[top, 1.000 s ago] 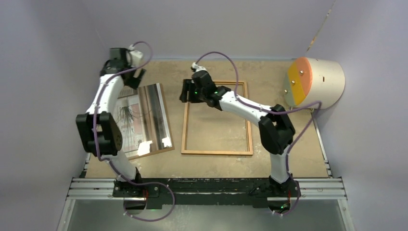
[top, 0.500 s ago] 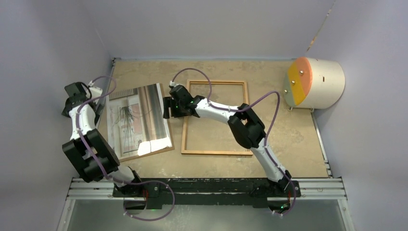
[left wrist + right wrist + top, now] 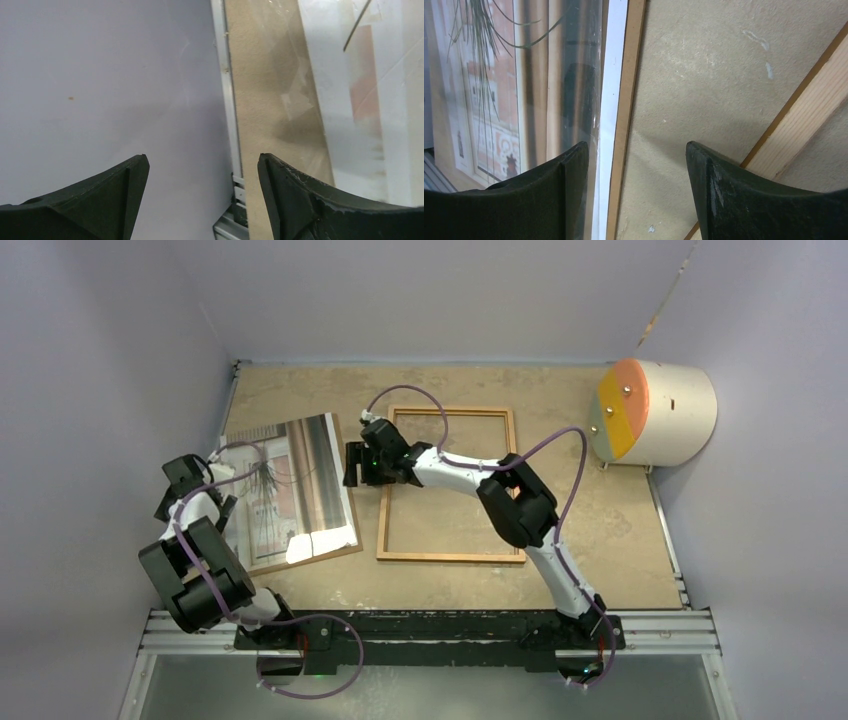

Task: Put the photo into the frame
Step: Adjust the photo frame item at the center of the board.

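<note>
- The left end effector (image 3: 202,167), spread and empty, is coming down toward the outer edge of the photo (image 3: 268,485).
- The right end effector (image 3: 636,150), also spread, is settling between photo and frame (image 3: 450,558) for pickup.

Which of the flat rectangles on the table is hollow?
The wooden frame, right of the photo: only a thin rim, bare table showing through its middle.

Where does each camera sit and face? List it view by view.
Top external: above and behind the bases, looking down on the table; left arm and right arm whole.
Left wrist: looks down at the table's left edge and the photo; its open jaws below.
Right wrist: looks down between photo and frame; its open jaws below.
Shared: all show the photo.
</note>
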